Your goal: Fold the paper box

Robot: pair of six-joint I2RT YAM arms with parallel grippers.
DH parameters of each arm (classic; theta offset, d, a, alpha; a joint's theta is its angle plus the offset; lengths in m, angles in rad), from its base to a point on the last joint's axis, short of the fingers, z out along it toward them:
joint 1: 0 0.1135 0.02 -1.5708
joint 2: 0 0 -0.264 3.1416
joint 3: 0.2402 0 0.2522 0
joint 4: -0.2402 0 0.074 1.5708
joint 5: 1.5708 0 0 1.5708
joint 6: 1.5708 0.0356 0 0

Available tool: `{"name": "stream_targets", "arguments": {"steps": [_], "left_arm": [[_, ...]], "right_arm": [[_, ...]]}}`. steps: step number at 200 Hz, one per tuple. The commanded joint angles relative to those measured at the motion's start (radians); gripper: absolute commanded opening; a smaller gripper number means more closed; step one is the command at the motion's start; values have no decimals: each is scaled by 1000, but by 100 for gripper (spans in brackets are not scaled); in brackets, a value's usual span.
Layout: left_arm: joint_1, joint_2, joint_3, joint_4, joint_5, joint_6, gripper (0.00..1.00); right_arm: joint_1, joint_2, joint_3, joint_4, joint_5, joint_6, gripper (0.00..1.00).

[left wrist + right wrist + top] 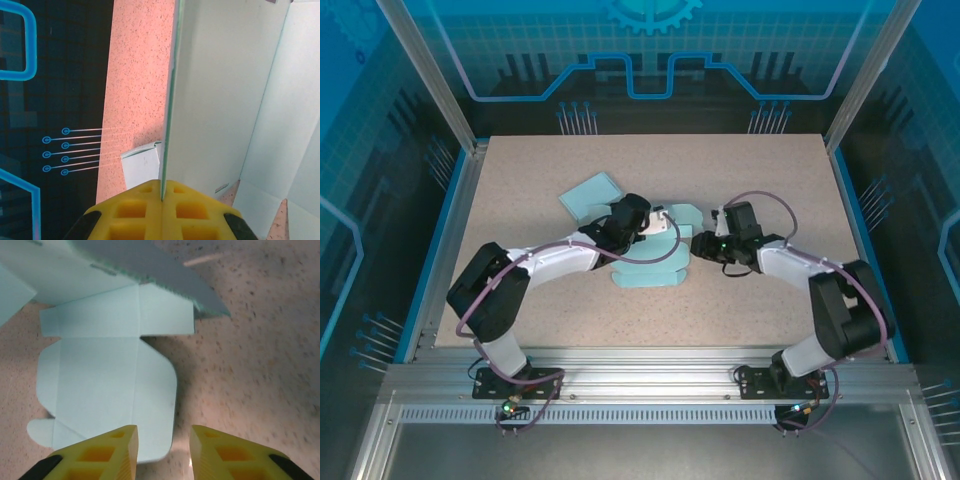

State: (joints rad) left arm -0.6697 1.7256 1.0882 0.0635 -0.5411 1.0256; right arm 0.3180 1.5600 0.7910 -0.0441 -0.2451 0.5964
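The light blue paper box (645, 272) lies partly unfolded at the middle of the table, with one panel (592, 192) spread toward the back left. My left gripper (663, 222) is shut on the thin edge of an upright panel (215, 100), and its yellow fingertips (162, 192) pinch the sheet between them. A small folded tab (142, 165) lies just left of that edge. My right gripper (705, 243) stands open low over the box's rounded flap (107, 385). Its jaws (163, 440) straddle the flap's right edge, one finger over paper and the other over bare table.
The speckled tabletop (770, 180) has free room to the right, back and front of the box. Aluminium rails (640, 365) run along the near edge by the arm bases. Blue side walls (440, 230) border the table.
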Motion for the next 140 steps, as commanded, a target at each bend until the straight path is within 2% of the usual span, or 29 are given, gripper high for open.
{"name": "stream_targets", "arguments": {"steps": [1,58,140], "left_arm": [[18,33,24,-65,55,-29,0],[25,26,22,-67,74,-46,0],[32,41,38,-82,58,-59,0]], "right_arm": [[9,84,82,72,-13,-17,32],[-17,272,265,70,-13,-10,34],[-41,333,220,123,-43,27,43]]}}
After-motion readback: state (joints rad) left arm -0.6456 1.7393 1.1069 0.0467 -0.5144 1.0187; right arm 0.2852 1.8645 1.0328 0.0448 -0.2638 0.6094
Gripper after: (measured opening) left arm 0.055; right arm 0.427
